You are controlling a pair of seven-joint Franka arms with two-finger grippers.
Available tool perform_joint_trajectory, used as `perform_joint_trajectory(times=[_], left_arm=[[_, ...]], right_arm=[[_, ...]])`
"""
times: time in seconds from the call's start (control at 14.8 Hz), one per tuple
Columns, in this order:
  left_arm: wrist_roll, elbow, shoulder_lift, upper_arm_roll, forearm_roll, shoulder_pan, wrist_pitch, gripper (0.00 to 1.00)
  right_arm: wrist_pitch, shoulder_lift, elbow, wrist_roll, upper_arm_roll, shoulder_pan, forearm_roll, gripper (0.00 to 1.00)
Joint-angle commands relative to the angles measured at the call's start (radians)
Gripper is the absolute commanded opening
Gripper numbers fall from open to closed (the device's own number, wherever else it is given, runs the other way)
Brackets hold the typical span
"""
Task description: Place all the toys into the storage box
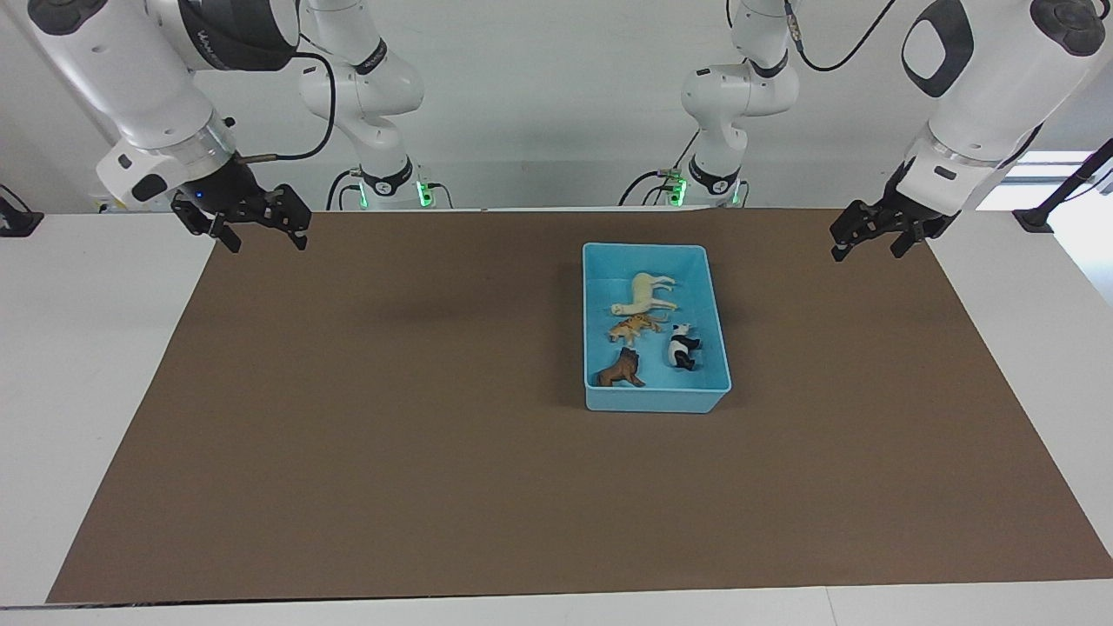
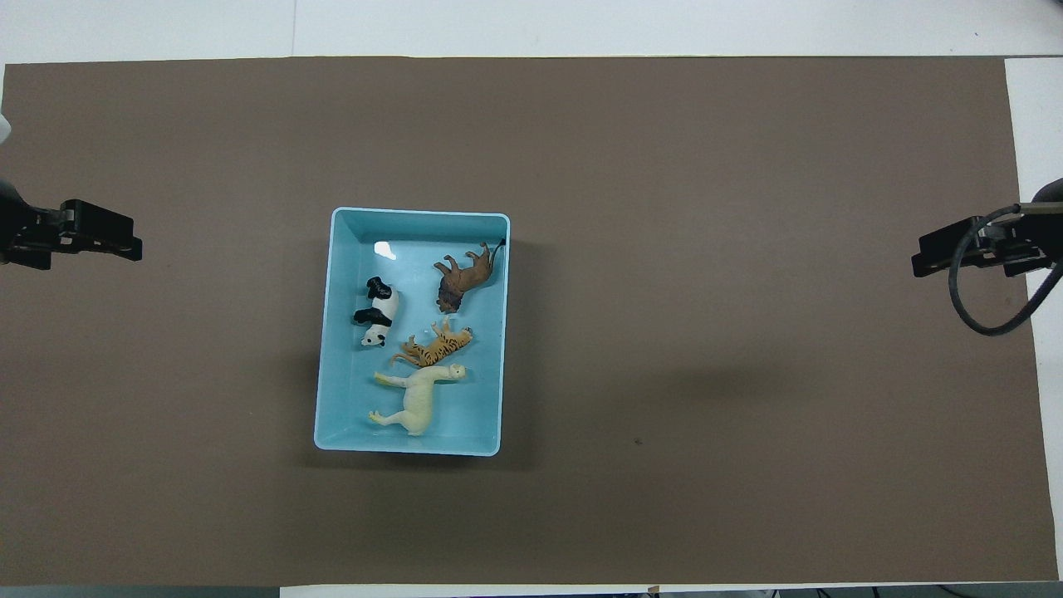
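Here, reading across the facing view from the right arm's end of the desk [image 1: 104,365], the right gripper [image 1: 259,230] hangs in the air over the edge of the brown mat [image 1: 391,417], holding nothing, its jaws apart with a plain gap between the two dark fingers. The mat under it and on toward the middle lies bare. Next comes the light blue box [image 1: 713,304], set on the mat somewhat toward the left arm's end and nearer to the robots than the mat's middle, its long side running away from them. All four toys lie inside it. The horse [image 1: 645,293] lies on its side in the part of the box nearest the robots. Just beside it, a little farther from the robots, lies the spotted cat [image 1: 636,328], also on its side. The panda [image 1: 683,346] lies beside the cat, toward the left arm's wall of the box. The lion [image 1: 620,370] lies farthest from the robots, near the box's end wall. Last, the left gripper [image 1: 875,236] hangs over the mat's edge at its own end, well apart from the box, empty too, its jaws apart.
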Motion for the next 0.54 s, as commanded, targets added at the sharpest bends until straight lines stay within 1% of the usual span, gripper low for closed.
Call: perform_joint_trajectory(times=[0.0,0.2,0.47], left_arm=[[0.009,-0.036,-0.028,-0.004,0.011,0.007,0.025,1.00],[0.012,-0.037,-0.028,-0.004,0.011,0.008,0.025,1.00],[0.011,-0.037,-0.028,-0.004,0.011,0.008,0.025,1.00]], right_arm=[[0.026,-0.045,-0.050,0.000,0.014,-0.014,-0.042,1.00],[0.049,-0.045,-0.055,-0.009,0.014,-0.014,-0.045,1.00],[0.049,-0.049,-0.063,-0.012,0.014,-0.014,-0.047,1.00]])
